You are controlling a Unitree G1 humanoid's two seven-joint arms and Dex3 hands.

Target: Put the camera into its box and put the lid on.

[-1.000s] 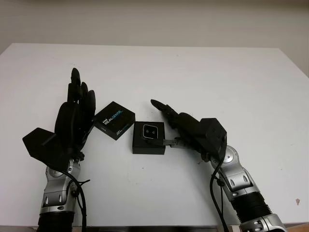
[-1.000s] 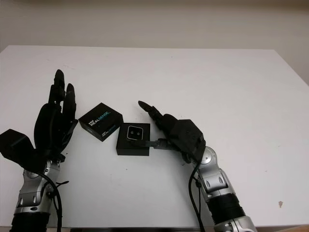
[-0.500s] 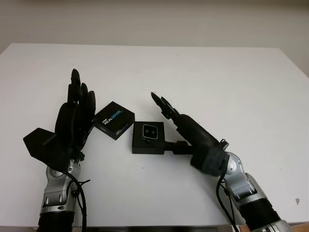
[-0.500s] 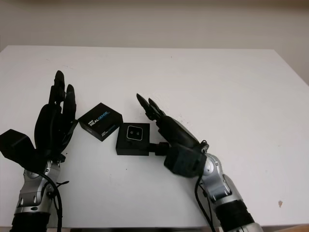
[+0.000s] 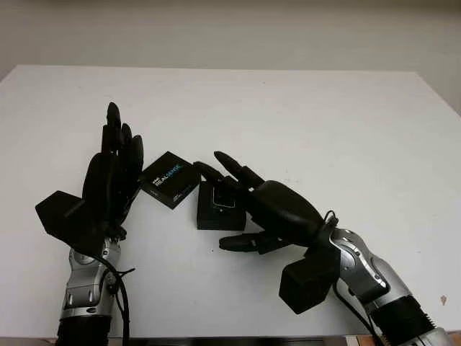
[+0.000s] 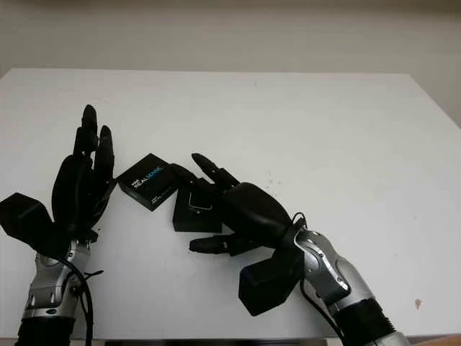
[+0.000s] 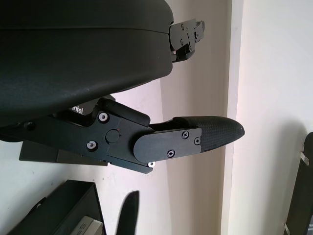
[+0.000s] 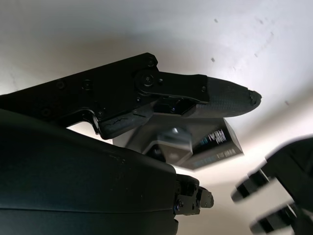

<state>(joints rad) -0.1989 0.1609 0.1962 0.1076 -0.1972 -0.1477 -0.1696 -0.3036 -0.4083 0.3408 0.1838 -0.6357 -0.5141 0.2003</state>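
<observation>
The black box (image 5: 211, 218) sits open at the table's middle, with the silver-faced camera (image 5: 222, 202) lying in it. The lid (image 5: 170, 180), printed REALSENSE, lies flat just left of the box, touching its corner. My right hand (image 5: 218, 204) arches over the box, open. Its fingers (image 5: 232, 170) reach across the box's top toward the lid and its thumb (image 5: 238, 244) lies in front of the box. My left hand (image 5: 115, 155) stands upright and open just left of the lid. The right wrist view has the camera (image 8: 170, 140) and lid (image 8: 219, 147) under my finger (image 8: 220, 95).
The white table (image 5: 324, 122) runs wide to the right and back. Its far edge meets a pale wall.
My right hand has turned palm down and swung left over the box, from beside it to covering it. The left hand, lid and box have stayed put.
</observation>
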